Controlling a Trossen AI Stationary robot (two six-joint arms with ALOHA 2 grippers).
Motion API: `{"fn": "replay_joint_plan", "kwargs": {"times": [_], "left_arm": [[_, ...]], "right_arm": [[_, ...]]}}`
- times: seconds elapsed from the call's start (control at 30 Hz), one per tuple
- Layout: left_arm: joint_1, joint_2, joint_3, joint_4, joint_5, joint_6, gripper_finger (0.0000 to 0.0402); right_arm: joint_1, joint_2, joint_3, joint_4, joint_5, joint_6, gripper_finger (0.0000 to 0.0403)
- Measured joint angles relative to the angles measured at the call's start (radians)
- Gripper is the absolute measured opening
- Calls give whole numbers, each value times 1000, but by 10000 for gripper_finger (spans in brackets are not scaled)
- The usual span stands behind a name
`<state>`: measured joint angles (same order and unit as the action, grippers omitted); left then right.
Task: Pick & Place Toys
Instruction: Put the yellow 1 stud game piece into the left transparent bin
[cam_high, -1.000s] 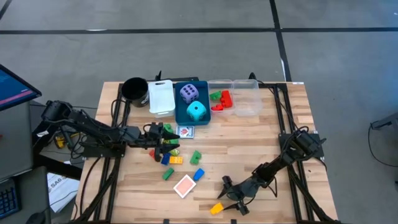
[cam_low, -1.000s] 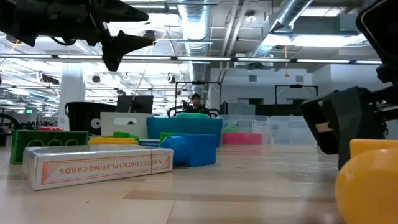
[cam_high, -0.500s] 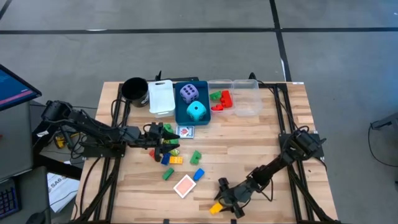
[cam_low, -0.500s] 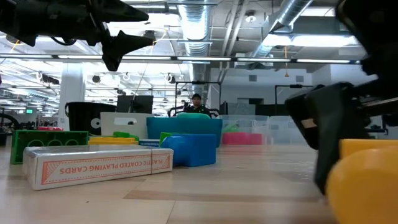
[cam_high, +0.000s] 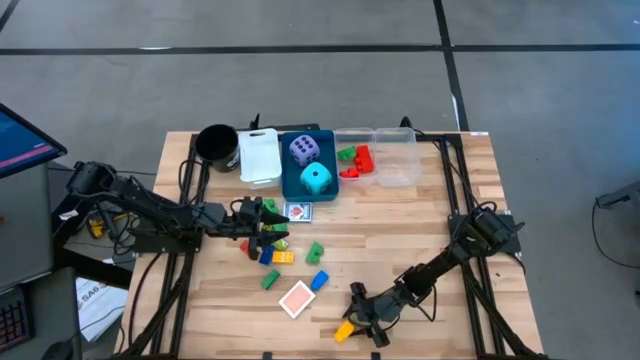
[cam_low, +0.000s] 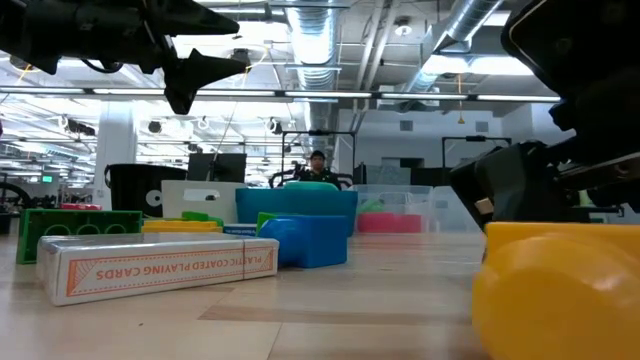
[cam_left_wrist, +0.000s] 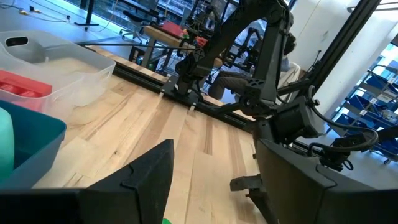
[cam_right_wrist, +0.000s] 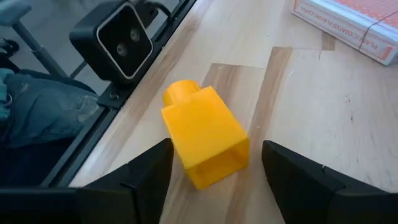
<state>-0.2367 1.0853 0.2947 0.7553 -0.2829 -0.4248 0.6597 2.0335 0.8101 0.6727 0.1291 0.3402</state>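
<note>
Right claw (cam_right_wrist: 211, 180) is spread and grasping nothing; we see the yellow brick (cam_right_wrist: 205, 142) lying on the table (cam_right_wrist: 323, 118) between its fingers, stud end pointing away, near the card box (cam_right_wrist: 354, 28). Left claw (cam_high: 262, 224) hangs spread, well apart.

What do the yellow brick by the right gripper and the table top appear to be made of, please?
Yellow brick: probably moulded plastic; smooth, evenly coloured faces, a round stud, a hollow open end. Table top: looks like light wooden planks, with visible grain and seams, matte.
</note>
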Motion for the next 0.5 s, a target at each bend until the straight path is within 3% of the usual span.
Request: {"fn": "replay_joint_plan", "kwargs": {"times": [0.33,0.5], "left_arm": [[0,0,0,-28,0,0,223],[0,0,0,-31,0,0,223]], "right_arm": [[-15,0,0,16,0,12,103],[-15,0,0,20,1,11,70]]}}
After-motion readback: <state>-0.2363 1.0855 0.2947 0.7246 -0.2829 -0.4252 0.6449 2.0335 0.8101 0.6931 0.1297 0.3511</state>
